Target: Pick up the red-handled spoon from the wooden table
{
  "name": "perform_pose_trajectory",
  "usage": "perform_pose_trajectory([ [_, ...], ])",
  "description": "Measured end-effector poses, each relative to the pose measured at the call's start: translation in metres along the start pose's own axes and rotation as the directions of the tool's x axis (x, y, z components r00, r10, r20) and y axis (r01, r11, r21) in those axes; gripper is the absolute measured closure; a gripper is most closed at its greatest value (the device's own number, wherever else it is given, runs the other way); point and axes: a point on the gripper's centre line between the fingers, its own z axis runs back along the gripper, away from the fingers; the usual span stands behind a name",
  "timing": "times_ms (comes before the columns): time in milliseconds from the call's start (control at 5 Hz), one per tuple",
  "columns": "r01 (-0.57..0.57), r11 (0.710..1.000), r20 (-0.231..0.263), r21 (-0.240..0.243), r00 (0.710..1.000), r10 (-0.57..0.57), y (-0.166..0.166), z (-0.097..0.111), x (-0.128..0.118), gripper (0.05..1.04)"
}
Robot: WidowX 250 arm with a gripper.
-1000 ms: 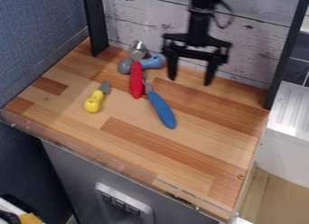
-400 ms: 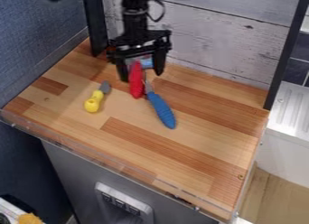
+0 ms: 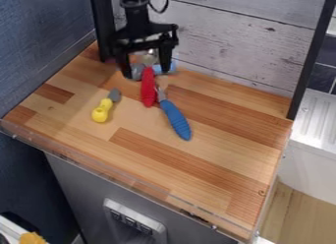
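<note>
Occupying one wooden surface [image 3: 216, 154]: one black claw [image 3: 146, 72], fingers parted, with assorted tools.
Claw: suspended at the rear left of the surface, nothing gripped; whether anything is touched cannot be told. Blue-handled tool [image 3: 176, 121]: laid in front of the claw, toward the right of the view, slanted with its handle end nearest the front edge. Red handle [image 3: 148, 89]: nearest item; its rear end is seen between the fingertips, its long axis run almost straight toward the viewer, so the opening is set across it. Grey-and-blue piece [image 3: 137, 72]: placed behind, partly hidden by the claw. Yellow-handled tool [image 3: 101, 111]: laid apart at left, grey tip pointed rearward.
</note>
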Motion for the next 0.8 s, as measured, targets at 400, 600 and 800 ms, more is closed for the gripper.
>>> perform_pose_trajectory([
  [400,0.307,0.951,-0.02,0.019,0.951,-0.307,-0.008,-0.009,0.013,0.084],
  [600,0.34,0.939,-0.037,0.055,0.94,-0.338,-0.011,-0.021,0.016,0.087],
  [800,0.243,0.965,-0.059,0.098,0.97,-0.238,-0.007,-0.036,0.018,0.084],
])
